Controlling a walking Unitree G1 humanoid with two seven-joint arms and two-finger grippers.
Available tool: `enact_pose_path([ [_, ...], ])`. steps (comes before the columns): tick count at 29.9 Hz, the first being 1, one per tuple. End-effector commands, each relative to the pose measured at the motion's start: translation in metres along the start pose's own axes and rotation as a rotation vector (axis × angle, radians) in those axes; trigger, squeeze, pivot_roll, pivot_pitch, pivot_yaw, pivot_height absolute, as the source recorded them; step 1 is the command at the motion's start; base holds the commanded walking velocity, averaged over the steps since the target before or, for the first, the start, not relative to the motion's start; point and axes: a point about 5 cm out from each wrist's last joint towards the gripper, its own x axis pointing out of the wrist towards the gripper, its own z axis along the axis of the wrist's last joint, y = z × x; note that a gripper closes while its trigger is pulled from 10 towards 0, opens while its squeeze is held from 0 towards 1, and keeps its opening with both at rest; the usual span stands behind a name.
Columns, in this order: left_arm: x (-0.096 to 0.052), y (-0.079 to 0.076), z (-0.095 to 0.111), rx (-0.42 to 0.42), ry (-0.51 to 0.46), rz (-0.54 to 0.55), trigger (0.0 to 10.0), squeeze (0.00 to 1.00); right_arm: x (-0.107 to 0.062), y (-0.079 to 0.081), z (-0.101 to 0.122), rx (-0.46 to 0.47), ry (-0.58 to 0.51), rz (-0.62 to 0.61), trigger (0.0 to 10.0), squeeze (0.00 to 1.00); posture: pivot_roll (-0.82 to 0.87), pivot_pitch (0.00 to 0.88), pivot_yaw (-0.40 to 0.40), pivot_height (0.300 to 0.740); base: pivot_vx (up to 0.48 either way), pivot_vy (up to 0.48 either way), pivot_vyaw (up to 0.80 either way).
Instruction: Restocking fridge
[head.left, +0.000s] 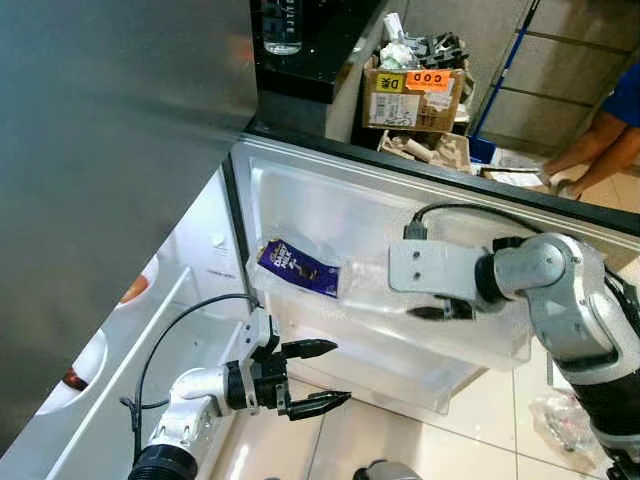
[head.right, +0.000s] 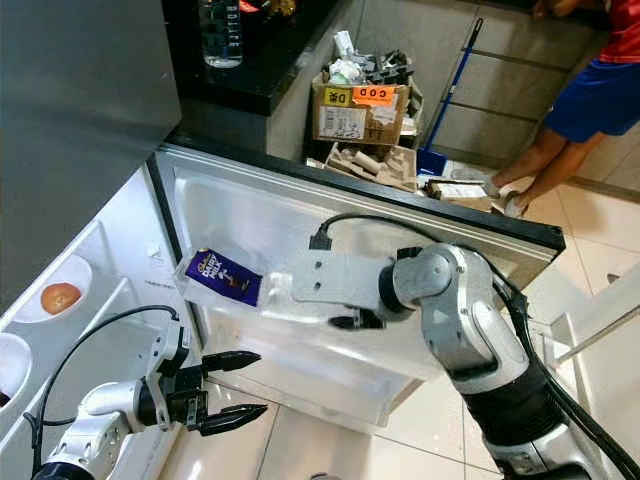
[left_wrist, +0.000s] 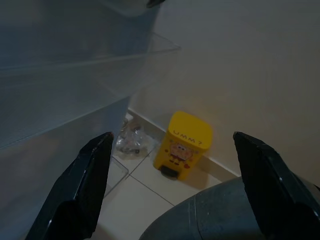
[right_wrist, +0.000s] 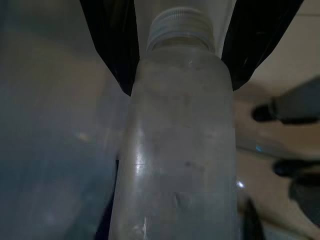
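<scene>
Item one: our right gripper (right_wrist: 177, 45), reaching into the clear shelf bin (head.left: 480, 350) on the open fridge door (head.left: 330, 200). In its wrist view the two black fingers (right_wrist: 112, 40) pinch a clear plastic bottle (right_wrist: 175, 150) just below its ribbed cap. From the head views the bottle lies roughly sideways inside the bin, beside a purple chocolate bar (head.left: 297, 267) resting at the bin's left end.

Item two: our left gripper (head.left: 312, 376), low and in front of the door below the bin, fingers spread apart and holding nothing.

Item three, surroundings: a yellow step bin (left_wrist: 182, 145) on the tiled floor; a cardboard box (head.left: 412, 95) of clutter behind the door; a person's legs (head.right: 545, 150) at the far right.
</scene>
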Motion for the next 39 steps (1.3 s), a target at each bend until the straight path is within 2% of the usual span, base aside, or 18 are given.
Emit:
enact_pose_path([
  [1,0.006,-0.003,-0.004,-0.011,0.001,-0.014,10.0,0.0,-0.011,0.002,0.003,0.004,-0.046,0.005,0.0,0.0,-0.16,0.088,-0.098,0.74,0.0,0.0,0.0],
  [4,0.006,-0.003,-0.004,-0.009,0.0,-0.014,10.0,0.0,-0.022,0.01,0.005,0.054,-0.106,0.048,0.0,0.0,-0.16,0.088,-0.098,0.74,0.0,0.0,0.0],
  [8,0.005,-0.003,-0.004,-0.009,0.0,-0.015,10.0,0.0,-0.028,0.019,0.004,0.065,-0.123,0.099,0.0,0.0,-0.16,0.09,-0.095,0.74,0.0,0.0,0.0],
  [11,0.005,-0.003,-0.003,-0.009,0.001,-0.019,10.0,0.0,-0.038,0.032,-0.011,0.041,-0.023,0.166,0.0,0.0,-0.16,0.09,-0.092,0.74,0.0,0.0,0.0],
  [14,0.006,-0.004,-0.002,-0.007,-0.002,-0.029,10.0,0.0,-0.047,0.034,-0.03,0.004,0.142,0.177,0.0,0.0,-0.16,0.089,-0.088,0.74,0.0,0.0,0.0],
  [21,0.011,-0.004,0.002,0.008,-0.014,-0.05,10.0,0.0,-0.059,0.031,-0.042,-0.012,0.252,0.169,0.0,0.0,-0.16,0.088,-0.089,0.74,0.0,0.0,0.0],
  [25,0.019,-0.006,0.008,0.048,-0.017,-0.091,10.0,0.0,-0.065,0.033,-0.046,-0.046,0.301,0.204,0.0,0.0,-0.16,0.084,-0.09,0.74,0.0,0.0,0.0],
  [27,0.019,-0.006,0.008,0.048,-0.017,-0.091,10.0,0.0,-0.065,0.033,-0.046,-0.046,0.301,0.204,0.0,0.0,-0.16,0.084,-0.09,0.74,0.0,0.0,0.0],
  [34,0.031,-0.006,0.027,0.148,-0.01,-0.15,10.0,0.0,-0.068,0.04,-0.059,-0.101,0.391,0.295,0.0,0.0,-0.16,0.074,-0.093,0.74,0.0,0.0,0.0],
  [37,0.038,-0.002,0.042,0.214,-0.004,-0.178,10.0,0.0,-0.062,0.052,-0.067,-0.103,0.404,0.367,0.0,0.0,-0.16,0.071,-0.091,0.74,0.0,0.0,0.0],
  [39,0.039,0.0,0.041,0.216,0.005,-0.159,10.0,0.0,-0.052,0.056,-0.065,-0.069,0.344,0.359,0.0,0.0,-0.16,0.069,-0.088,0.74,0.0,0.0,0.0],
])
